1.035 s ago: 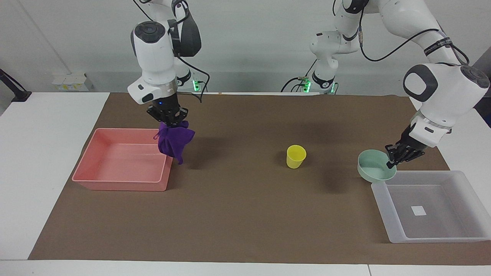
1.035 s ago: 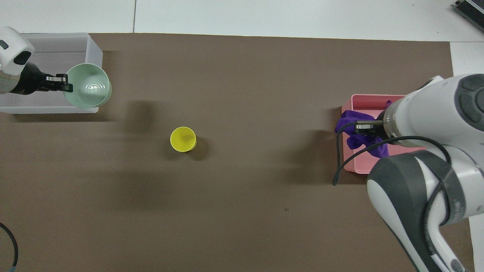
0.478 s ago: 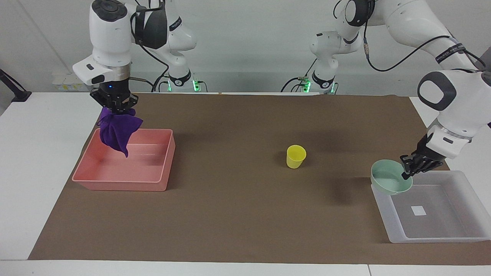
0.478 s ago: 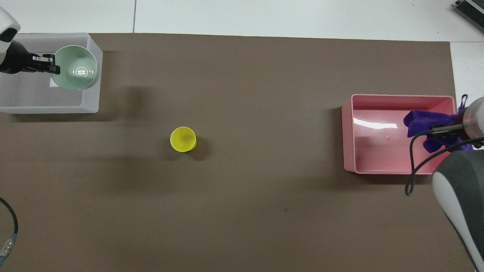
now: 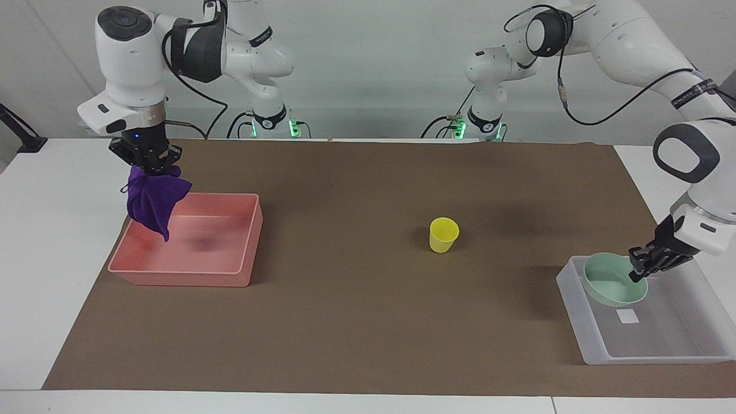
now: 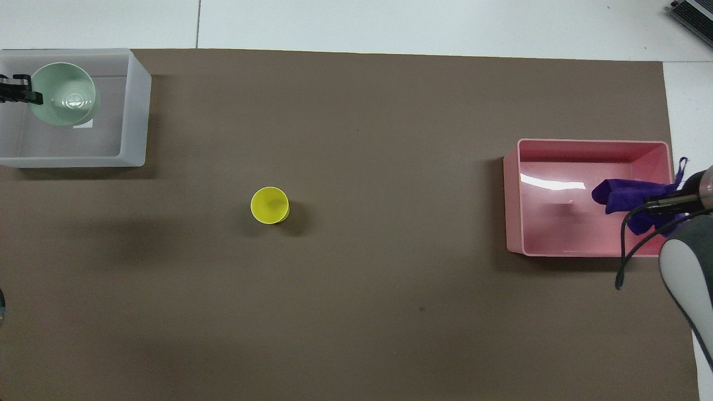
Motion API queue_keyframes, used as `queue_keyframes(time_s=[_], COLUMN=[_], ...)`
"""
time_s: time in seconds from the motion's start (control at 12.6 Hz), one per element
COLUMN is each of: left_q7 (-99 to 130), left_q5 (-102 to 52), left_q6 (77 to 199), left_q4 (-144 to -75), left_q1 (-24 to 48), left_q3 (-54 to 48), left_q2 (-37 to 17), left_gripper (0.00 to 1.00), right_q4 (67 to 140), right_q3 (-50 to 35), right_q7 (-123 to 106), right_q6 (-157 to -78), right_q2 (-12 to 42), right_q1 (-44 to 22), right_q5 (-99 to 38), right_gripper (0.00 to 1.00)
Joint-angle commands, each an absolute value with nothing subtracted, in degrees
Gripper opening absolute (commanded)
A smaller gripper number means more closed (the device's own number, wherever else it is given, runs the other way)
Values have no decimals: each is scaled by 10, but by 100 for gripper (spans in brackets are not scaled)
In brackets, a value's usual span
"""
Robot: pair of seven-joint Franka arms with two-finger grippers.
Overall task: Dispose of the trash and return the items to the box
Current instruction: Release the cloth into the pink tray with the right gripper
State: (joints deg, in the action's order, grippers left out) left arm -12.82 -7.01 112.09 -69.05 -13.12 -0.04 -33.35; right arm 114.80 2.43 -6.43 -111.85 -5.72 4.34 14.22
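Right end effector [image 5: 150,170], purple rag [image 5: 153,201] dangling lengthwise

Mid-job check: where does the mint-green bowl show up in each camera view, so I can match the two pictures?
Facing view: the mint-green bowl sits low at the picture's right edge, held by the left hand over the translucent box.
Overhead view: the bowl is at the top left corner, over the same box.
Shared landmark: the yellow cup, standing mid-table, nearer the bowl than the pink tray.
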Motion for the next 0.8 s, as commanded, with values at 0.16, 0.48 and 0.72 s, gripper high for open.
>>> queue_keyframes(time_s=[0.16,0.48,0.72], left_q7=[-134,-134,-134], left_q5=[-33,-21,-22], left_q6=[1169,1229,1276], left_q4=[-667,-695,-726], left_q1=[-156,-160,-168], left_q3=[-4,-5,-4], left_q2=[-363,-397,-394], left_gripper=[0,0,0], right_q4=[1269,1281,1287], right_q3=[18,18,18], right_q7=[-59,-50,-47], right_q6=[-1259,-1302,-1323], right_q2=[-48,-8,18], right_q1=[54,61,66], right_q5=[91,91,91], right_gripper=[0,0,11])
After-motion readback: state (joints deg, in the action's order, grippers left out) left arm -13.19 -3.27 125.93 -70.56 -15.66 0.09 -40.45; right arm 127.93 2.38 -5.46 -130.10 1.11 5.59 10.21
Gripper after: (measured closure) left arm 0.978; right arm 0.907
